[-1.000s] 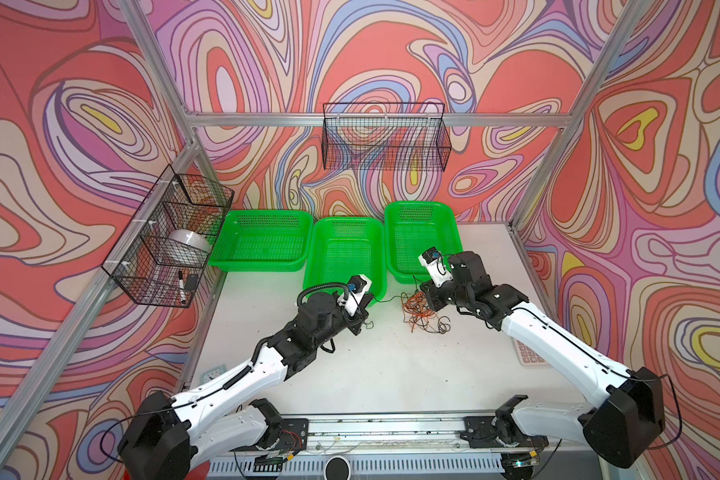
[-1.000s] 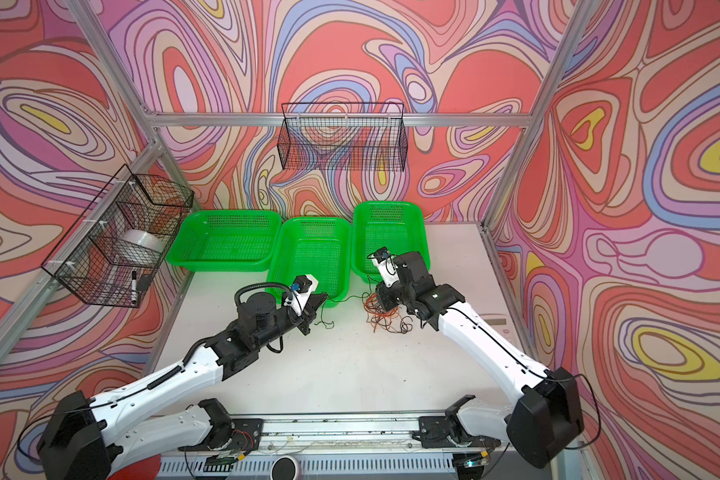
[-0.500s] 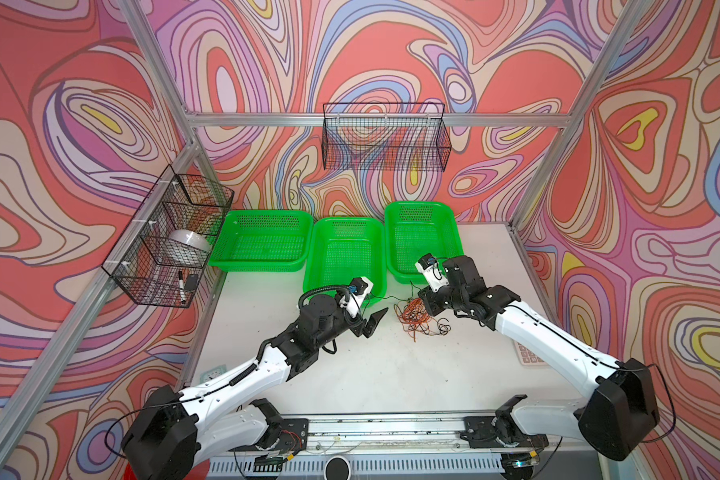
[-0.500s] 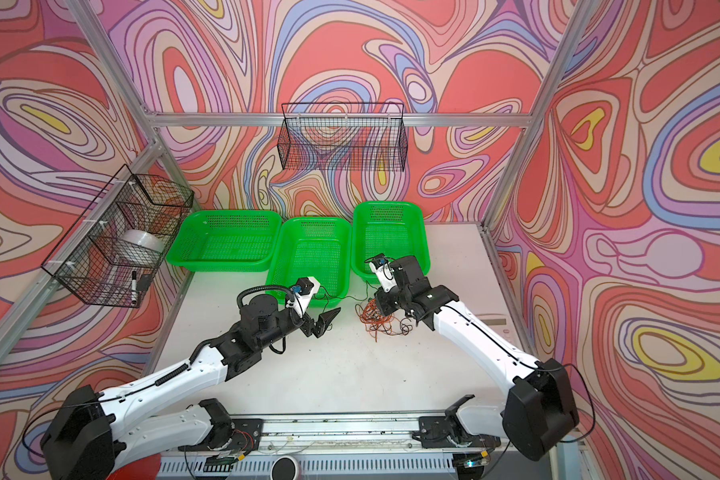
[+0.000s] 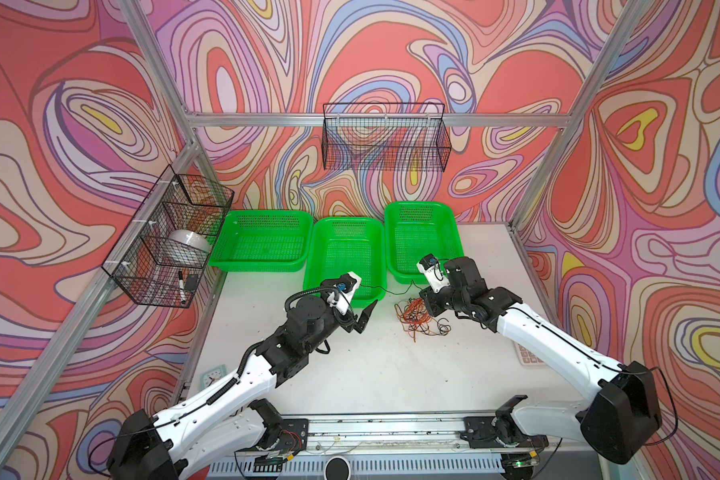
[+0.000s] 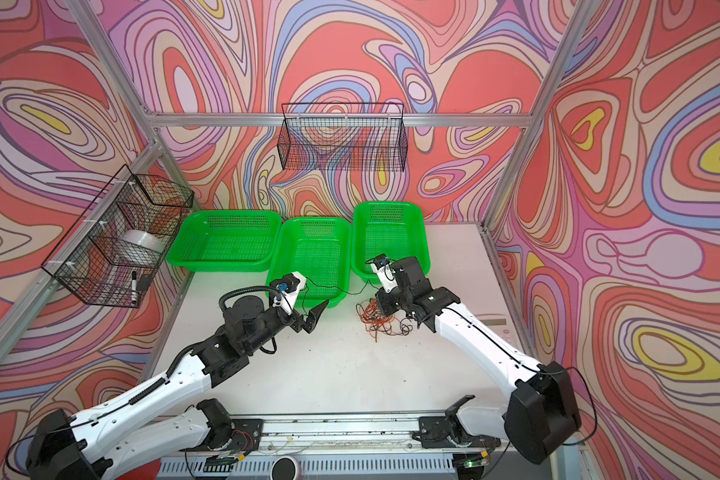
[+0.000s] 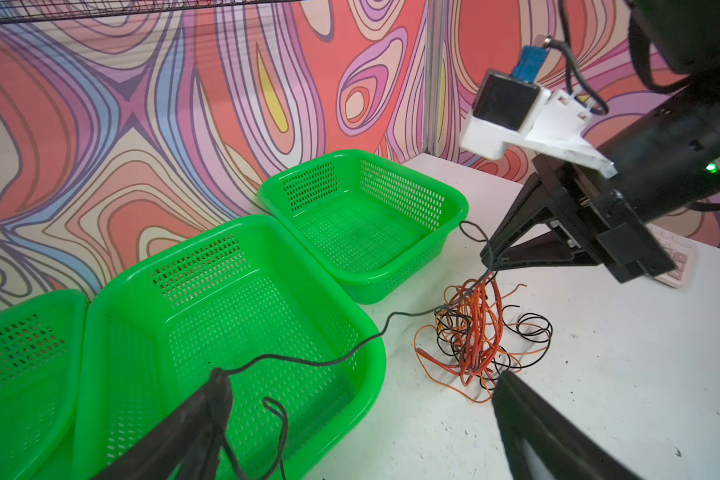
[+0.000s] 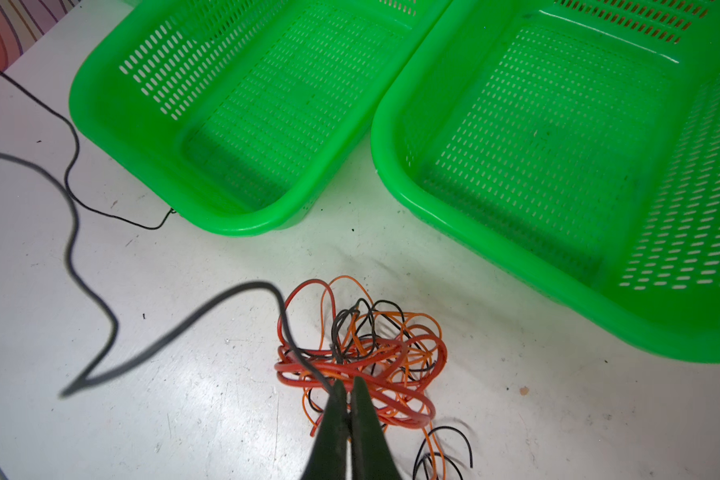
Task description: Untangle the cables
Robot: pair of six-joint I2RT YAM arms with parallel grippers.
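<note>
The right gripper [image 8: 348, 386] is pinched shut on the cables [image 5: 417, 318], a tangle of thin red, orange and black wires. They hang from its tips to the white desk [image 5: 371, 374], at 6 o'clock in both top views. The left gripper [image 7: 362, 376] stands wide open, with the tangle apart at its 3 o'clock. One black strand [image 7: 308, 360] crosses the corner of the middle green perforated plastic basket [image 5: 346, 221] onto a left finger [image 7: 208, 407].

The left arm [image 5: 233, 386] and right arm [image 5: 549, 345] wear white shells between black joints. A black ribbed hose [image 5: 299, 294] loops mid-frame. Upper right in the left wrist view: a white camera mount [image 7: 533, 129] with blue plug [image 7: 526, 64], a green light [image 7: 710, 168], the black wedge-shaped right hand [image 7: 491, 259].
</note>
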